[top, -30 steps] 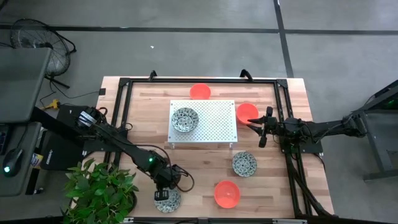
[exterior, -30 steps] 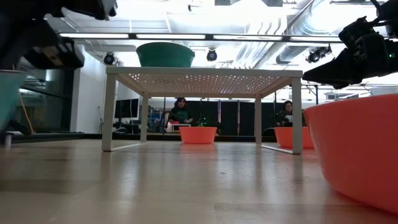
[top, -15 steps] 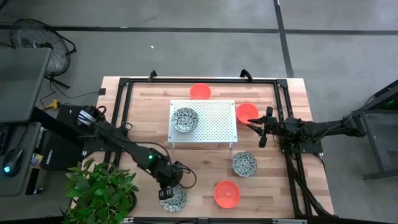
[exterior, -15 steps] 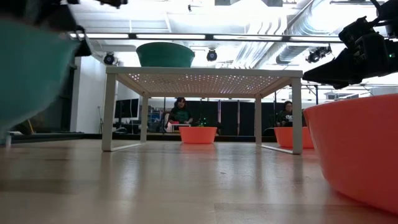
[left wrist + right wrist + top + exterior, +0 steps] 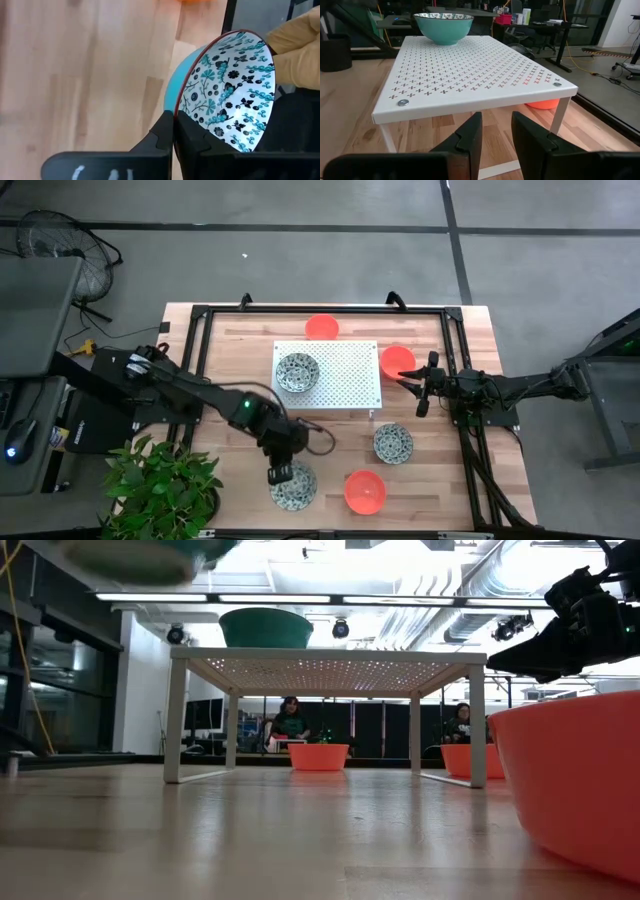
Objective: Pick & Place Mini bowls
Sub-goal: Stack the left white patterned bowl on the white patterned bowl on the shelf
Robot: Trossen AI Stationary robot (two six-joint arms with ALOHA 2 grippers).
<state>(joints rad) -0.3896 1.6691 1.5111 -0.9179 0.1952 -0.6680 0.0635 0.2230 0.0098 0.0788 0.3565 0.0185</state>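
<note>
My left gripper (image 5: pixel 281 474) is over the table's near edge, shut on a speckled mini bowl (image 5: pixel 294 486) with a teal outside (image 5: pixel 225 100). In the low view this bowl (image 5: pixel 130 554) is high above the table. A second speckled bowl (image 5: pixel 297 371) sits on the white perforated platform (image 5: pixel 345 375); a third (image 5: pixel 393 443) rests on the table. Orange-red bowls rest at the far edge (image 5: pixel 322 327), beside the platform (image 5: pixel 397 361) and near the front (image 5: pixel 365 491). My right gripper (image 5: pixel 418 388) waits open, right of the platform (image 5: pixel 470 65). My left gripper pinches the speckled bowl's rim (image 5: pixel 175 107), one finger (image 5: pixel 195 142) inside the bowl and the other finger (image 5: pixel 162 137) outside against the teal wall. The fingers come from above, on the bowl's left side. The bowl is lifted clear of the table, opening upward.
A black frame rail (image 5: pixel 200 350) runs around the tabletop. A potted plant (image 5: pixel 160 480) stands at the near left corner. Bare wood (image 5: pixel 330 440) lies between the platform and the near bowls. People sit in the room behind (image 5: pixel 291 720).
My left gripper has carried the speckled bowl up and toward the table's right, from the near left corner. The bowl has risen from table height to well above it, still held by its rim.
</note>
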